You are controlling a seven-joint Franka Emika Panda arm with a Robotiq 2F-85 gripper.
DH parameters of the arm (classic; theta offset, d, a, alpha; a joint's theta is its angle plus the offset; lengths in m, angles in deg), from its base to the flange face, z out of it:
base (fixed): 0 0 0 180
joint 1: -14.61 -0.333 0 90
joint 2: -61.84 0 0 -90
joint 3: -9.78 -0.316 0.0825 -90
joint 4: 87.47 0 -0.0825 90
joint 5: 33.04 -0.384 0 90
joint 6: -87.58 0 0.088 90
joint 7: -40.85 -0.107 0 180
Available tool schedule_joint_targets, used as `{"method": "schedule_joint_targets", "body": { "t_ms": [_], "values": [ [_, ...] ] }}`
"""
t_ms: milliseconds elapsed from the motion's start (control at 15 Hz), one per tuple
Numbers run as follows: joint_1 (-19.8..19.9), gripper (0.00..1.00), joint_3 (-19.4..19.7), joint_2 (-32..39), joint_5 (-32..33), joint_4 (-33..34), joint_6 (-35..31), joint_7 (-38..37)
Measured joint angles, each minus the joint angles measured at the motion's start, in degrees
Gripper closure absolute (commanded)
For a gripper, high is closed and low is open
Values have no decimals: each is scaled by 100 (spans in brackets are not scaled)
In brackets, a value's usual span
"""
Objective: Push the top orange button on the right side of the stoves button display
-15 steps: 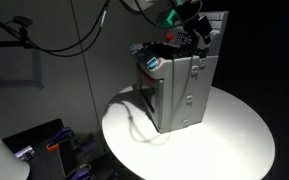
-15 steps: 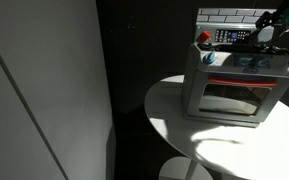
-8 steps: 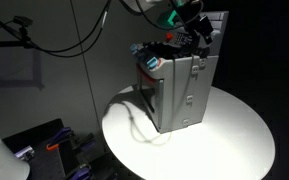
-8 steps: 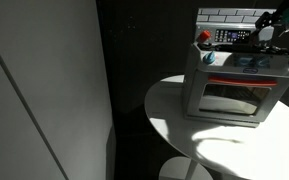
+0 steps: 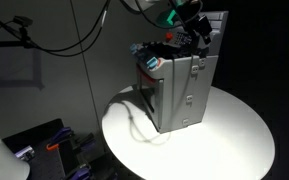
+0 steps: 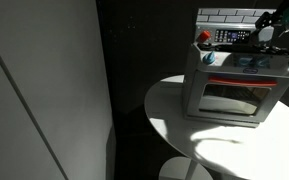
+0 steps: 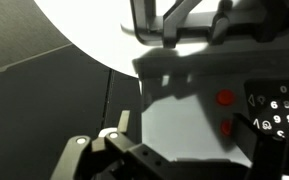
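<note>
The grey toy stove (image 5: 181, 85) stands on a round white table; it also shows in an exterior view (image 6: 236, 85). The button display (image 6: 229, 37) sits on its tiled back wall. In the wrist view the pale button display (image 7: 189, 110) fills the middle, with two orange buttons one above the other: one (image 7: 225, 98) and another (image 7: 225, 127). A dark field with white symbols (image 7: 279, 108) lies beside them. My gripper (image 7: 182, 126) is open, close in front of the panel; its right fingertip is at the lower-placed button. The gripper hovers at the stove's back wall in both exterior views (image 5: 189, 24) (image 6: 275, 24).
The round white table (image 5: 224, 140) (image 6: 199, 140) carries the stove. A blue-and-white round object (image 5: 154, 62) sits on the stove's front top edge. Cables and a dark wall are behind; clutter lies on the black stand by the robot base.
</note>
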Motion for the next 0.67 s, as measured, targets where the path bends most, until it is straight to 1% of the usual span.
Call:
{"method": "schedule_joint_targets", "body": {
  "t_ms": [400, 667],
  "values": [
    [2, 0, -215, -206, -757, -58, 758, 712],
    [4, 0, -319, -480, -1047, -67, 1360, 1126]
  ]
}}
